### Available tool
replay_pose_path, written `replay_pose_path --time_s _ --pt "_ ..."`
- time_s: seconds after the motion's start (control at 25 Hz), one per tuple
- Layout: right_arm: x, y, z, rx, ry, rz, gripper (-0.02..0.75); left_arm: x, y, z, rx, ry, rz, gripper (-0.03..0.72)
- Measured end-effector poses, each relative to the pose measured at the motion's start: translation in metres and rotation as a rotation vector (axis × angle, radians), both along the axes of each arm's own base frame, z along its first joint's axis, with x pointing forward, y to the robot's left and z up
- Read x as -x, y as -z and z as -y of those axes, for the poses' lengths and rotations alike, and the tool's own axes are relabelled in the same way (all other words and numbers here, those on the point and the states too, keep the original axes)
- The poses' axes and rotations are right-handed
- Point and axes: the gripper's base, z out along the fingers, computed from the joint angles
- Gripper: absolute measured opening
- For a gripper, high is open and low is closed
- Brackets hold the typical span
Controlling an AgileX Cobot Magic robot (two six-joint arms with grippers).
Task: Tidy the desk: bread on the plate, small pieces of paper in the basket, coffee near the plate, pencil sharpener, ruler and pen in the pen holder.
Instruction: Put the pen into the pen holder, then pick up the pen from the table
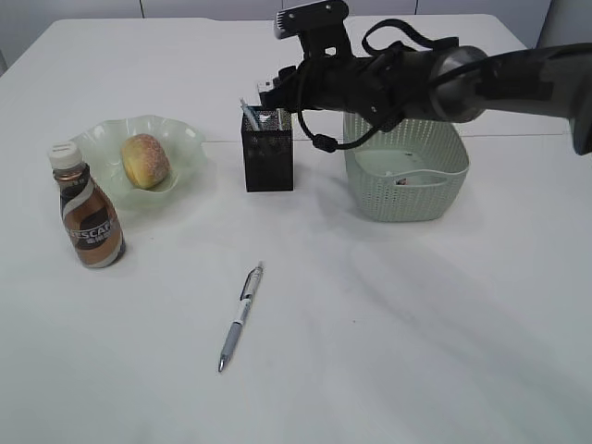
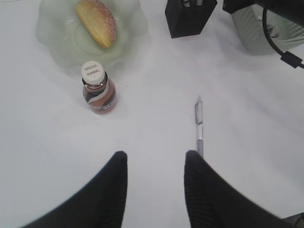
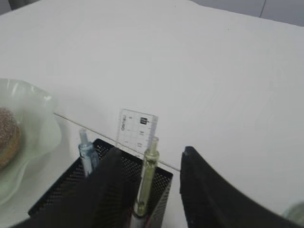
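The bread point(image 1: 145, 160) lies on the green plate point(image 1: 190, 148), and the coffee point(image 1: 90, 213) stands in front of it. A silver pen point(image 1: 240, 316) lies on the desk point(image 1: 416, 324). My right gripper point(image 3: 151, 152) hangs open over the black pen holder point(image 3: 164, 178). A clear yellowish pen point(image 3: 148, 175) stands loose between its fingers, beside the ruler point(image 3: 137, 128) and a blue pen point(image 3: 87, 154). My left gripper point(image 2: 156, 159) is open above the desk, with the silver pen point(image 2: 199, 128) just past its right finger. The pencil sharpener is out of view.
The green basket point(image 1: 407, 171) stands right of the pen holder point(image 1: 268, 153), under my right arm, with something small inside that I cannot identify. The coffee point(image 2: 98, 90) and plate point(image 2: 57, 42) sit ahead and slightly to the left of my left gripper.
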Motion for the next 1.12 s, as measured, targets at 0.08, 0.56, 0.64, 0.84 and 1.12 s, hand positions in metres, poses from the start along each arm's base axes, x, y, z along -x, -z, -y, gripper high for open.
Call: replay_pose_path --time_s 0.08,0.56,0.64,0.84,1.12 --pt "0.003 -0.006 0.004 0.050 0.020 -0.030 0.302 0.000 0.000 0.000 0.000 0.000 0.000 0.299" --pt "0.049 -0.073 0.035 0.155 0.253 -0.389 0.246 0.001 0.000 0.002 0.021 0.009 -0.009 0.299" --pt "0.062 -0.086 0.039 0.175 0.283 -0.457 0.244 0.002 0.000 0.004 0.040 0.016 -0.017 0.299" --pt "0.090 -0.103 0.046 0.217 0.331 -0.624 0.241 0.004 0.000 0.009 0.060 0.042 -0.027 0.320" --pt "0.115 -0.116 0.045 0.200 0.297 -0.804 0.240 0.013 0.003 0.033 0.064 0.147 -0.046 0.376"
